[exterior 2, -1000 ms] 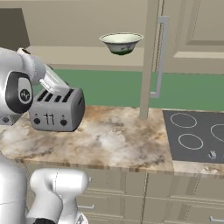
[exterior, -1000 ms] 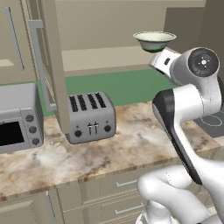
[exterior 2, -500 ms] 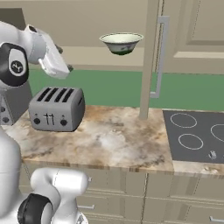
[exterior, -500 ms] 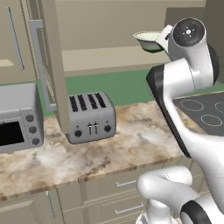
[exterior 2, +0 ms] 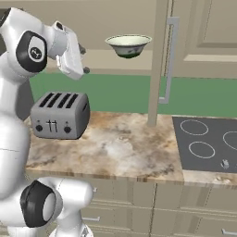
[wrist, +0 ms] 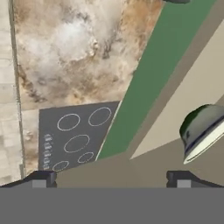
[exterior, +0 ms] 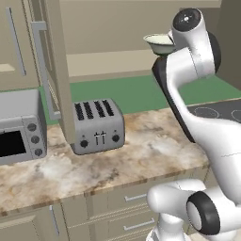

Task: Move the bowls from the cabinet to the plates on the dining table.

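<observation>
gripper (wrist: pixel 109 177): fingers spread wide, holding nothing; tips sit at the bottom corners of the hand view. In the right base view it is at upper left, raised to shelf height.
counter (exterior 2: pixel 125 143): marbled top, lower middle of the right base view, with the toaster (exterior 2: pixel 60 115) at left and the cooktop (exterior 2: pixel 208 143) at right.
bowl (exterior 2: pixel 128 45): on the cabinet (exterior 2: pixel 203 32) shelf, upper middle of the right base view, upright, well apart from the fingers; cream inside, green outside. In the hand view it sits at right middle (wrist: pixel 202 131).
handling: looks rigid glazed ceramic, so likely slippery and chippable, moderate weight.
grip point: the rim wall, one finger inside, one outside. The body looks too wide to span.
risk: thin rim could slip or tip the bowl if pinched off-centre.
</observation>
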